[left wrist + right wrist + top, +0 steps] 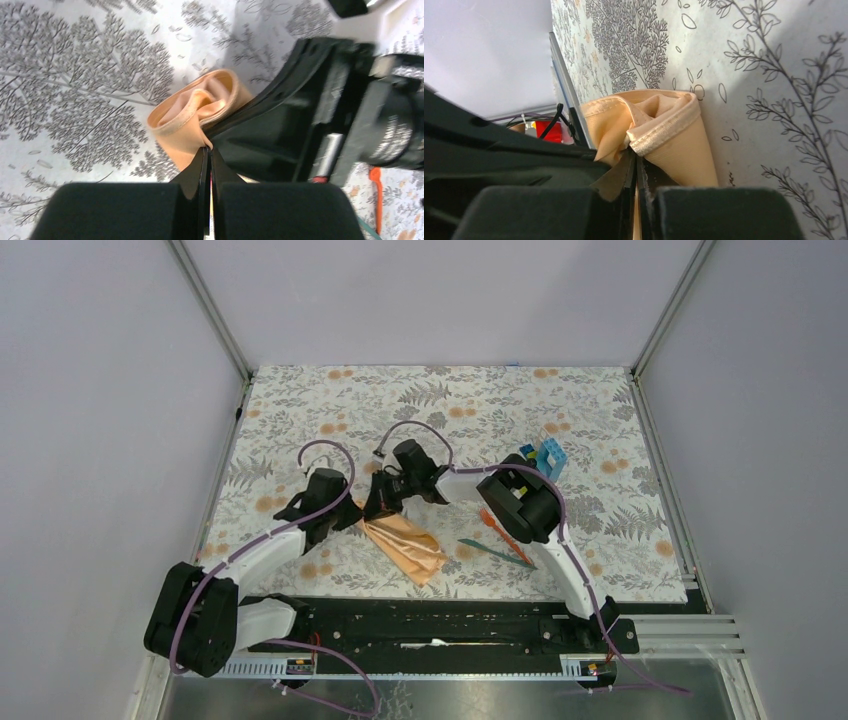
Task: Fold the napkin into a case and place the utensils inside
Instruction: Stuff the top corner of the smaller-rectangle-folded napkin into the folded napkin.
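From above, the far end of the napkin (408,548) is hidden under the left gripper (352,520) and right gripper (373,512). The right arm (520,505) covers part of the orange utensil (497,528) and of the toy blocks (548,458). In the left wrist view, that utensil (376,200) is only a blurred strip.

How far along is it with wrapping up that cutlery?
Partly. The napkin is already folded into a narrow packet. The left gripper and right gripper pinch its open end. The orange utensil and teal utensil lie beside it on the floral mat, not yet inside.
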{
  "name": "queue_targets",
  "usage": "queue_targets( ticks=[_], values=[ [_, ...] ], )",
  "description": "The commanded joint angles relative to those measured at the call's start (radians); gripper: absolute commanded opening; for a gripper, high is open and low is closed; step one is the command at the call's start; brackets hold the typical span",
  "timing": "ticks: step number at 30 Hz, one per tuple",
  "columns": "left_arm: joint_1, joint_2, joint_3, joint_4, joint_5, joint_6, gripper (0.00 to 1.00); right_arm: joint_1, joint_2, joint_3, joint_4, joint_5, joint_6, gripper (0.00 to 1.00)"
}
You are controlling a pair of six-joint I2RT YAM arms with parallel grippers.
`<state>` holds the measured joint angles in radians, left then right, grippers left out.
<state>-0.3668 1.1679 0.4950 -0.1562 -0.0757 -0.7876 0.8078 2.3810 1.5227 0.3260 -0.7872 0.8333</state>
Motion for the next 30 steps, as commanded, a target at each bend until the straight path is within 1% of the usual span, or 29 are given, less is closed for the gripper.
queue_targets(
  ticks=[1, 6, 8, 10, 11, 12, 13, 14, 16, 19, 21, 26, 30],
  values=[
    [-0.025, 0.003, 0.090, 0.143, 0.013, -0.021, 0.00, 0.038, -0.018, -0.028, -0.019, 0.084, -0.016, 0.07],
    [-0.030, -0.017, 0.083, 0.135, 0.009, -0.032, 0.00, 0.031, -0.002, -0.010, 0.019, 0.048, -0.022, 0.11],
    [-0.030, 0.029, 0.093, 0.113, 0.019, -0.039, 0.00, 0.040, 0.034, 0.035, 0.033, 0.033, -0.003, 0.16],
    [-0.031, 0.083, 0.096, 0.096, 0.019, -0.056, 0.00, 0.038, 0.071, 0.071, 0.037, -0.010, 0.032, 0.17],
    [-0.031, 0.100, 0.092, 0.084, 0.008, -0.060, 0.00, 0.028, 0.061, 0.060, 0.043, -0.021, 0.042, 0.18],
    [-0.031, 0.106, 0.083, 0.080, -0.005, -0.059, 0.00, 0.016, 0.031, 0.016, 0.071, -0.019, 0.049, 0.19],
    [-0.031, 0.102, 0.068, 0.082, -0.015, -0.056, 0.00, 0.005, -0.008, -0.028, 0.084, -0.020, 0.044, 0.23],
    [-0.031, 0.093, 0.054, 0.086, -0.024, -0.051, 0.00, -0.007, -0.041, -0.050, 0.073, -0.035, 0.026, 0.25],
    [-0.031, 0.069, 0.038, 0.082, -0.037, -0.041, 0.00, -0.015, -0.090, -0.056, 0.021, -0.073, -0.019, 0.26],
    [-0.029, 0.042, 0.034, 0.056, -0.047, -0.027, 0.00, -0.018, -0.148, -0.053, -0.057, -0.084, -0.089, 0.29],
    [-0.029, 0.026, 0.029, 0.052, -0.050, -0.024, 0.00, -0.027, -0.175, -0.060, -0.067, -0.085, -0.109, 0.31],
    [-0.029, 0.020, 0.020, 0.050, -0.042, -0.017, 0.00, -0.057, -0.199, -0.046, -0.120, -0.069, -0.163, 0.36],
    [-0.029, 0.024, 0.013, 0.071, -0.024, -0.012, 0.00, -0.067, -0.198, -0.017, -0.166, -0.075, -0.201, 0.38]
  ],
)
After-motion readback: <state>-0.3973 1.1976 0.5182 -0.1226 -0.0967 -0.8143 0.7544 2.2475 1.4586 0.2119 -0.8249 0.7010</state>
